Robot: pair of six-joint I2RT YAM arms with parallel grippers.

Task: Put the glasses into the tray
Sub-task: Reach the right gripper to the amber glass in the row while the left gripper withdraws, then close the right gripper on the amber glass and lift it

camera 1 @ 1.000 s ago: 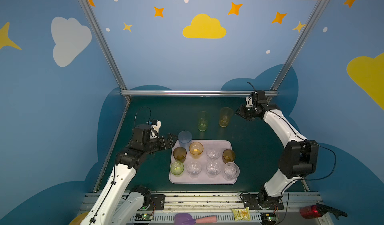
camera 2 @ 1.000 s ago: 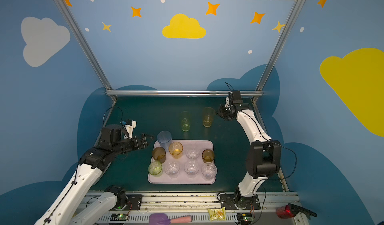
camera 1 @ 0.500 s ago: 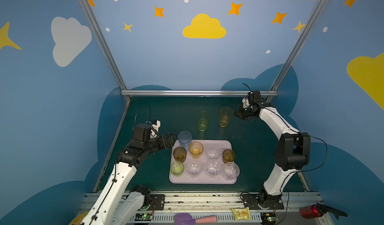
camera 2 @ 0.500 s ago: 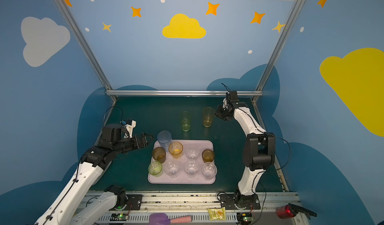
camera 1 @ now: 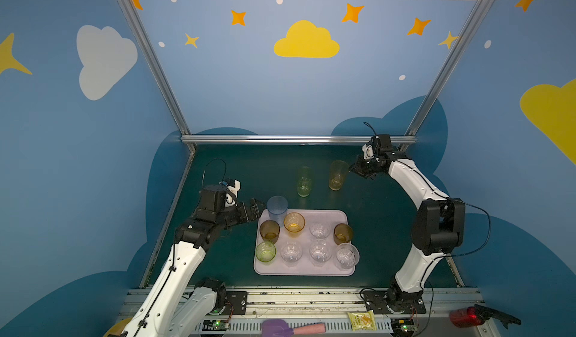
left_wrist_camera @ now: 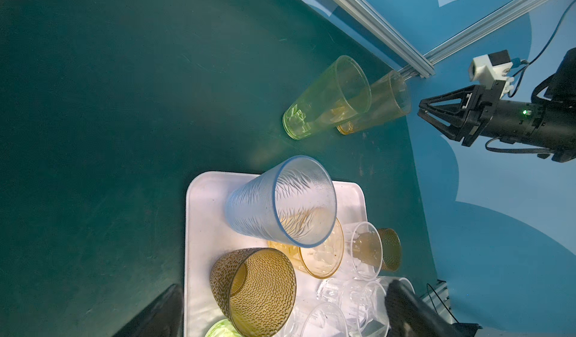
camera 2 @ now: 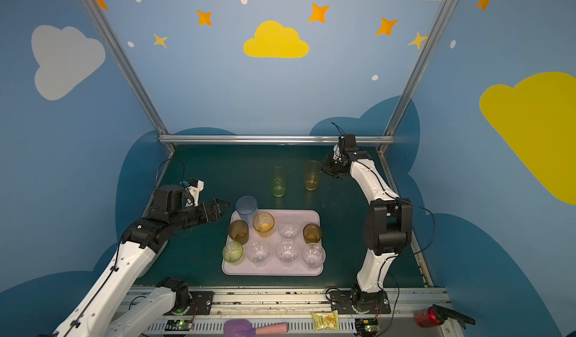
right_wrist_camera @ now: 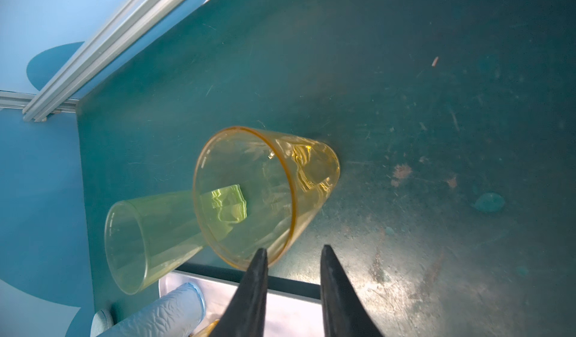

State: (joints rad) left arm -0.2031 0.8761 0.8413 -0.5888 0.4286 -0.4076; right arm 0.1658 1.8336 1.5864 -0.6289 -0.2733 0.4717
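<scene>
1. Tray lies flat on the bench, near centre. Near row on it, left to right: short green tumbler, then three clear tumblers. All are upright.
2. Far row on the tray, left to right: brown tumbler, amber tumbler, fourth clear tumbler, second brown tumbler. All are upright.
3. Tall blue tumbler stands upright at the tray's far left corner, just behind the brown and amber ones.
4. Left tool is just left of the tall blue tumbler and points right at it. Jaws are wide with nothing between them. In the left wrist view the blue glass stands ahead of the fingers, not between them.
5. Beyond the tray, on bare bench: tall green tumbler and, to its right and slightly farther, tall yellow tumbler. Both are upright, near each other but apart, and outside the tray.
6. Right tool is far right, pointing left, just beside the tall yellow tumbler's right side at rim height. Jaws stand at a narrow gap and hold nothing. In the right wrist view one fingertip overlaps the rim; I cannot tell whether it touches.
</scene>
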